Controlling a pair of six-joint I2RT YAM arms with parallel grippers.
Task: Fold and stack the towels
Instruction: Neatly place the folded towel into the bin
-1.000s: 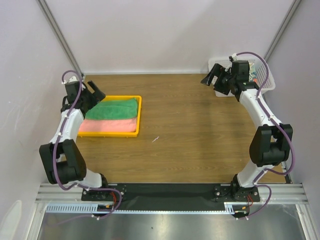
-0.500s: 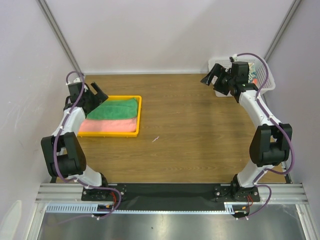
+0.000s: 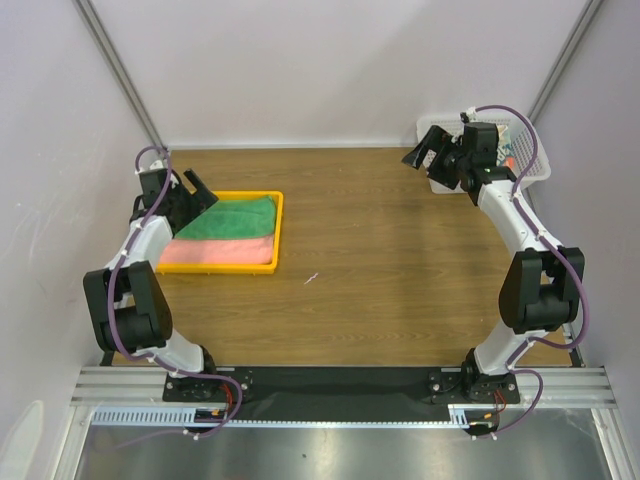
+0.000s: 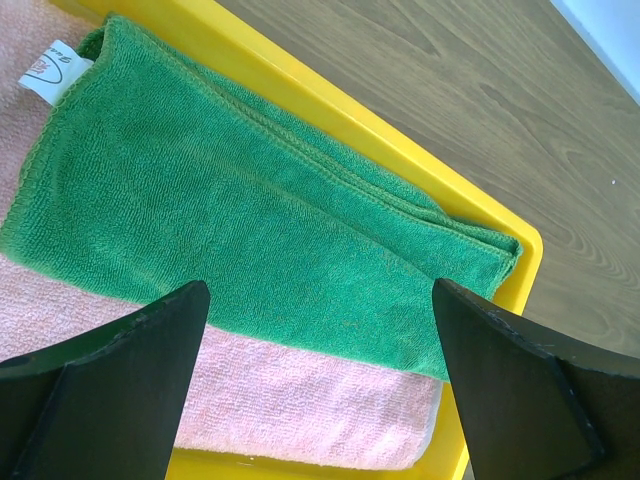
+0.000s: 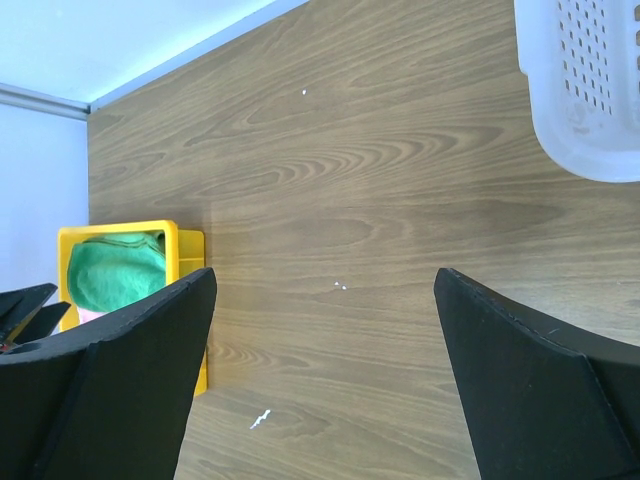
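Resting in yellow tray (image 4: 380,140): green towel (image 4: 250,230) on pink towel (image 4: 300,410); left tool (image 4: 315,300), right tool (image 5: 325,280) both apart.

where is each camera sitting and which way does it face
top external: above and behind the arms, looking down on the table; both arms whole, left claw and right claw open.
left wrist: on the left arm, looking down into the tray at the green towel on the pink towel; its fingers at the bottom.
right wrist: on the right arm, looking across the table toward the tray, basket top right; its fingers at the bottom.
shared: tray and green towel show in all three.
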